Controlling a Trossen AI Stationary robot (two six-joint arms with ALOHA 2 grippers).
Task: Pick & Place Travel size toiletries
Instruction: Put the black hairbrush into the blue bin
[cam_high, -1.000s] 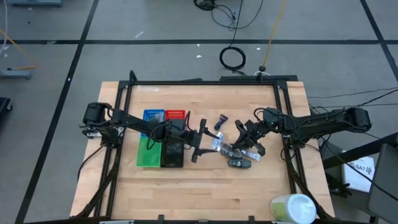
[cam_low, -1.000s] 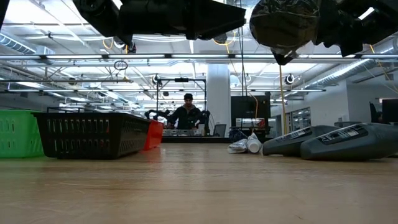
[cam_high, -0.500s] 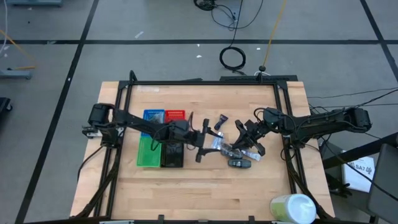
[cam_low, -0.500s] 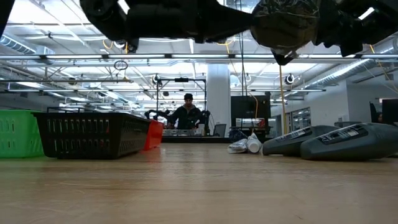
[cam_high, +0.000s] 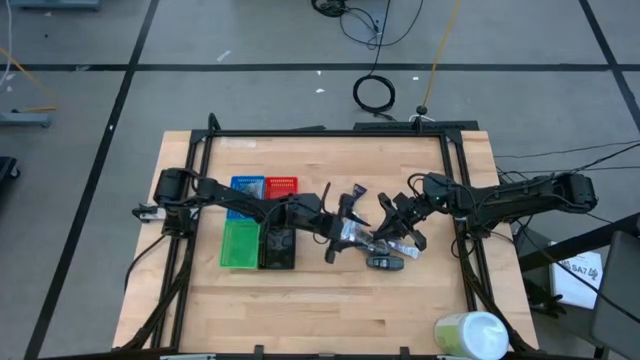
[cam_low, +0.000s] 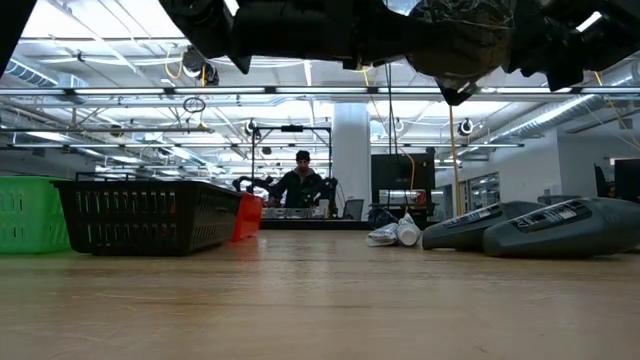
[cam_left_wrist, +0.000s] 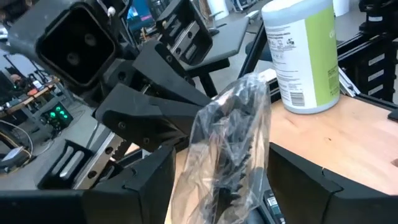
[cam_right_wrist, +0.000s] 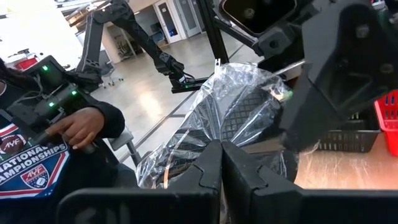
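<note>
A clear plastic pack (cam_right_wrist: 233, 102) with a dark item inside hangs high above the table (cam_high: 330, 310), also seen in the low view (cam_low: 455, 40). My right gripper (cam_right_wrist: 221, 163) is shut on it. My left gripper (cam_left_wrist: 221, 177) is open, and the pack (cam_left_wrist: 227, 143) stands between its two fingers; whether they touch it, I cannot tell. In the high view both grippers meet at the table's middle, left (cam_high: 343, 228) and right (cam_high: 392, 232). More toiletries lie below: dark oblong packs (cam_low: 520, 226) and small white tubes (cam_low: 398, 235). My right gripper pinches the clear pack's crumpled plastic edge (cam_right_wrist: 214, 134) between its two shut fingers, coming about level from the table's right. The pack stands out beyond the fingertips, lifted clear of the table.
Blue (cam_high: 247, 186), red (cam_high: 283, 184), green (cam_high: 238, 244) and black (cam_high: 278, 248) trays stand left of centre. A big pale green-white cylinder (cam_high: 470, 335) lies at the near right corner. A person's hand (cam_right_wrist: 81, 127) holds a controller beyond the table.
My left gripper has gone toward the table's right edge, away from the trays and up to the pack in my right gripper, so that its fingers now flank the pack. The right gripper and the pack have kept still.
</note>
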